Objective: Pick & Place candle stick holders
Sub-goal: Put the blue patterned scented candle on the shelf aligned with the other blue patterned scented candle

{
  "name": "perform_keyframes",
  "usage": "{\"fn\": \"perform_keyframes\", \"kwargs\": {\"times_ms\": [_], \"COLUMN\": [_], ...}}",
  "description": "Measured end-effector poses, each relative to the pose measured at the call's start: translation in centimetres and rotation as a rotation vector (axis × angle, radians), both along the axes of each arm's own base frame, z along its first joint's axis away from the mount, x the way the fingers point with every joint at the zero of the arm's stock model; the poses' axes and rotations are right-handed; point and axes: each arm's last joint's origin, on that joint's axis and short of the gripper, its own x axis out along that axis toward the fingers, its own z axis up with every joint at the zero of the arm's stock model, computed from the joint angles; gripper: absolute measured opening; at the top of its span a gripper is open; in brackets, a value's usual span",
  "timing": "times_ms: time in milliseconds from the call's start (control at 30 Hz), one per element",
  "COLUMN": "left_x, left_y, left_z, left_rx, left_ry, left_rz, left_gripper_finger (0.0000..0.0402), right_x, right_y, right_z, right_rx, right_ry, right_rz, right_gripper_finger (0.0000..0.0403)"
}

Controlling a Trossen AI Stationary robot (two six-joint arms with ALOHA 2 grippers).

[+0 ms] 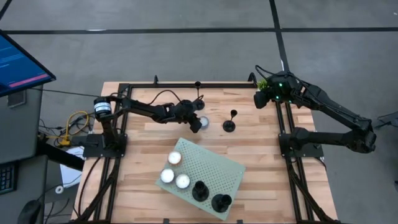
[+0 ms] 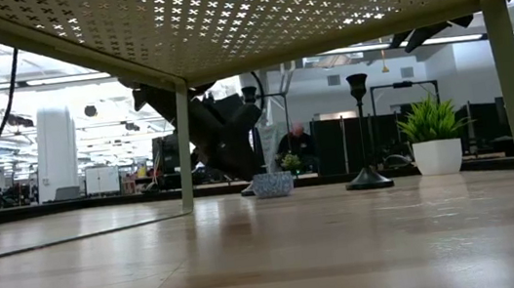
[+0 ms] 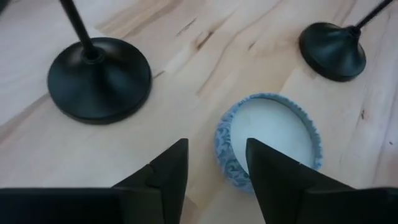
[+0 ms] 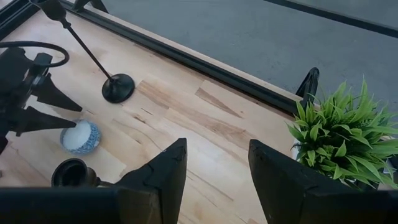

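The left hand [image 1: 198,122] reaches low over the middle of the wooden table [image 1: 261,149], toward its far edge, just beside a blue-patterned tealight candle [image 1: 204,122]. In the left wrist view its fingers [image 3: 165,174] stand slightly apart with bare wood between them, pinching nothing; the blue-rimmed candle [image 3: 268,144] lies just past one fingertip.

Two candle stick holders stand upright on the table near this hand: one [image 1: 198,93] close to the far edge, the other [image 1: 230,124] just to the right of the blue candle. Seen from table height, the second holder [image 2: 369,177] stands apart from the candle [image 2: 273,184], stem straight.

A pale green perforated tray [image 1: 217,165] sits angled near the table's near edge. On it are three white tealight candles [image 1: 175,158] toward its left side and two more black candle stick holders [image 1: 200,190] at its near edge, side by side.

The right hand [image 1: 260,98] waits at the table's far right corner, beside a small green potted plant [image 1: 263,81]. Its fingers [image 4: 163,174] are spread partway with nothing between them, and the plant [image 4: 342,140] shows just to the right of them.
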Motion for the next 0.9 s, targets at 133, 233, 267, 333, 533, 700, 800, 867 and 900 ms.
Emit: {"fn": "perform_keyframes", "kwargs": {"times_ms": [133, 233, 267, 333, 533, 700, 800, 867, 900], "left_x": [-0.05, -0.08, -0.04, 0.02, 0.08, -0.13, -0.18, -0.20, -0.20], "left_y": [0.16, 0.17, 0.18, 0.18, 0.14, 0.07, 0.00, 0.00, 0.00], "left_z": [-0.01, -0.17, -0.33, -0.58, -0.60, -0.43, -0.53, -0.57, -0.57], "left_rx": [-0.011, -0.013, -0.015, -0.021, -0.053, -0.051, -0.061, -0.063, -0.063], "left_ry": [-0.003, 0.008, 0.013, 0.021, 0.012, 0.019, 0.029, 0.034, 0.034], "left_rz": [0.015, 0.015, 0.015, 0.011, 0.006, -0.001, -0.015, -0.015, -0.015], "left_gripper_finger": [0.0141, 0.0119, 0.0111, 0.0095, 0.0048, 0.0009, 0.0005, 0.0004, 0.0003], "right_x": [0.00, 0.00, 0.00, 0.00, 0.00, 0.00, 0.00, 0.00, 0.00], "right_y": [0.00, 0.00, 0.00, 0.00, 0.00, 0.00, 0.00, 0.00, 0.00], "right_z": [0.00, 0.00, 0.00, 0.00, 0.00, 0.00, 0.00, 0.00, 0.00], "right_rx": [0.000, 0.000, 0.000, -0.001, -0.001, -0.002, -0.004, -0.004, -0.004], "right_ry": [0.000, 0.000, 0.000, 0.001, 0.001, 0.003, 0.004, 0.004, 0.004], "right_rz": [0.000, 0.000, 0.001, 0.002, 0.002, 0.004, 0.005, 0.005, 0.005], "right_gripper_finger": [0.0163, 0.0163, 0.0163, 0.0163, 0.0163, 0.0163, 0.0163, 0.0163, 0.0163]}}
